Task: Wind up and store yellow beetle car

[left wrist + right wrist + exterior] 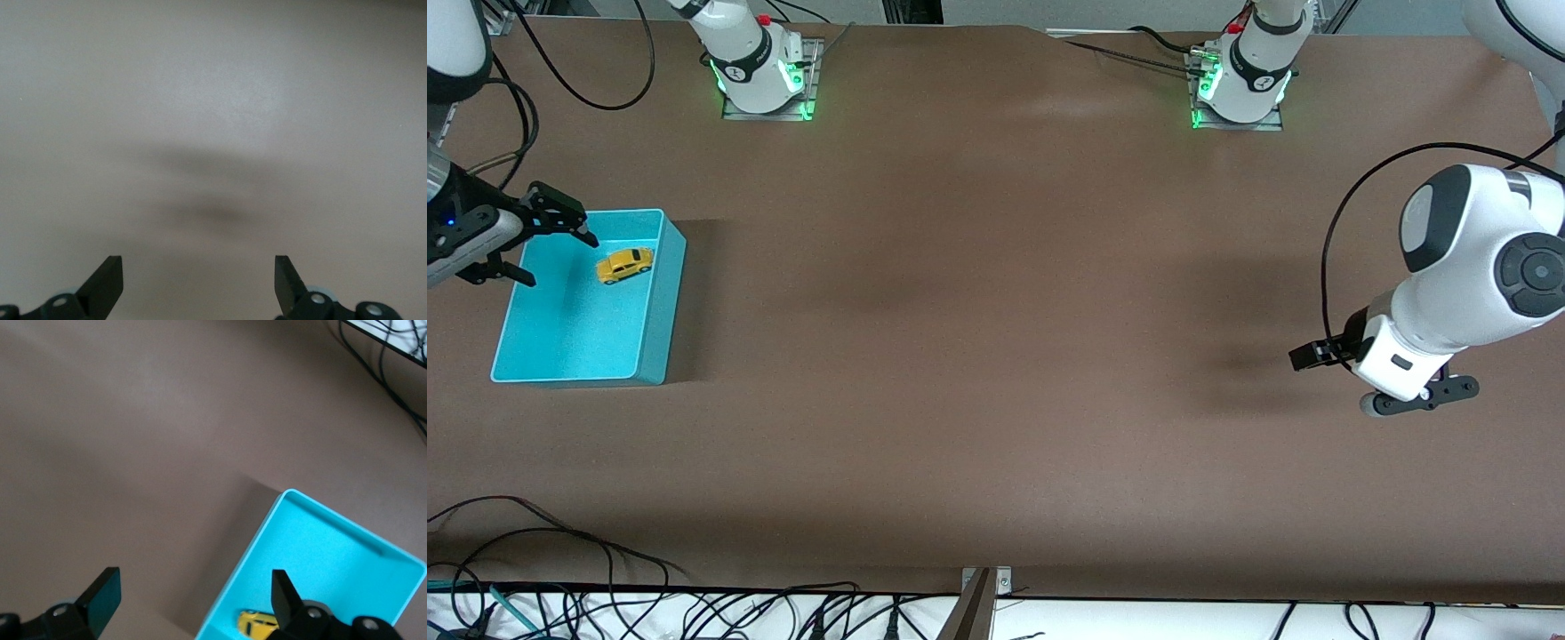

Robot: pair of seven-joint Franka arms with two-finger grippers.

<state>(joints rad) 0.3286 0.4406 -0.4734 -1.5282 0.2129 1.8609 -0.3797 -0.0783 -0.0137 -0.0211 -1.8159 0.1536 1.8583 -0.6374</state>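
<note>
Black jaws of the right gripper (525,244) stand apart, empty, over the turquoise bin (654,347). Inside this bin lies the yellow beetle car (625,265), so storing looks done. The left gripper (1325,356) waits well apart over the brown counter (996,356), jaws also released.
</note>
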